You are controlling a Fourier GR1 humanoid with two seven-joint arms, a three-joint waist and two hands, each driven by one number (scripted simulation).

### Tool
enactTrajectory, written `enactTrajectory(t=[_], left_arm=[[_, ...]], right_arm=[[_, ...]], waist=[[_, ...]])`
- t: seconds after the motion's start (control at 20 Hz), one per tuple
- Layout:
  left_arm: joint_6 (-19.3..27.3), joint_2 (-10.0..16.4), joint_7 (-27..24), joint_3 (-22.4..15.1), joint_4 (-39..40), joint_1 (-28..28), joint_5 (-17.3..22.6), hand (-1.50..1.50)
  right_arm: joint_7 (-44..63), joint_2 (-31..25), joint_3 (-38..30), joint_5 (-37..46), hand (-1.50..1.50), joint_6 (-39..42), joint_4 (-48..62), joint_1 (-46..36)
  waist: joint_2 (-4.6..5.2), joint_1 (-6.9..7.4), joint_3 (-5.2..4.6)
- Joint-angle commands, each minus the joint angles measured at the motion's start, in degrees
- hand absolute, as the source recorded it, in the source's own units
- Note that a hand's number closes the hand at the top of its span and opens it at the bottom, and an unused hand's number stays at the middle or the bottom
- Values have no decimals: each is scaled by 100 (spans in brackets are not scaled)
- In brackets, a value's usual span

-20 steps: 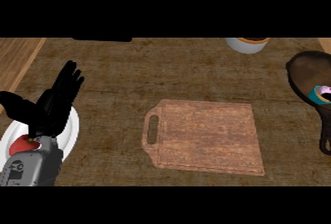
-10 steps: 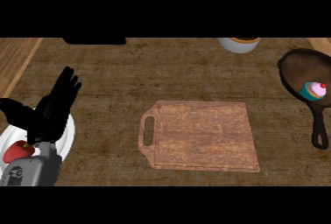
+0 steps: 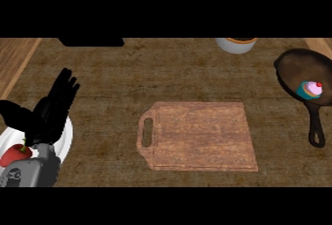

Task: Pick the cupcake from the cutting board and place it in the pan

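Cupcake, teal wrapper, pink frosting, red cherry on top: sitting upright inside the dark round cast-iron pan at the right edge of the frame, in the pan's lower right part. The pan's handle runs straight down toward the lower right.

Rectangular brown wooden cutting board with a slot handle on its left side lies flat at centre frame, nothing on it, well apart from the pan.

Left hand, black, shows at the left edge on a grey forearm. It is wide open: fingers straight and together pointing toward the top of the frame, thumb splayed out to the left. It holds nothing and sits over a white round plate in the lower left; can't tell whether it touches the plate. A red rounded item lies on that plate, beside the wrist; can't tell what it is.

Right hand doesn't show anywhere.

A white cup is cut off at the top edge, right of centre. A black block is at the upper left.
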Motion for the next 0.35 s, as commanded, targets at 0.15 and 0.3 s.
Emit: enactTrajectory(t=[0.15, 0.3], left_arm=[[143, -73, 241, -70, 27, -241, -133, 0], [48, -19, 37, 63, 144, -135, -82, 0]], right_arm=[[-167, -143, 118, -377, -150, 302, -66, 456], [-334, -107, 256, -485, -150, 381, -137, 630]], waist=[[1, 28, -1], [-7, 18, -5]])
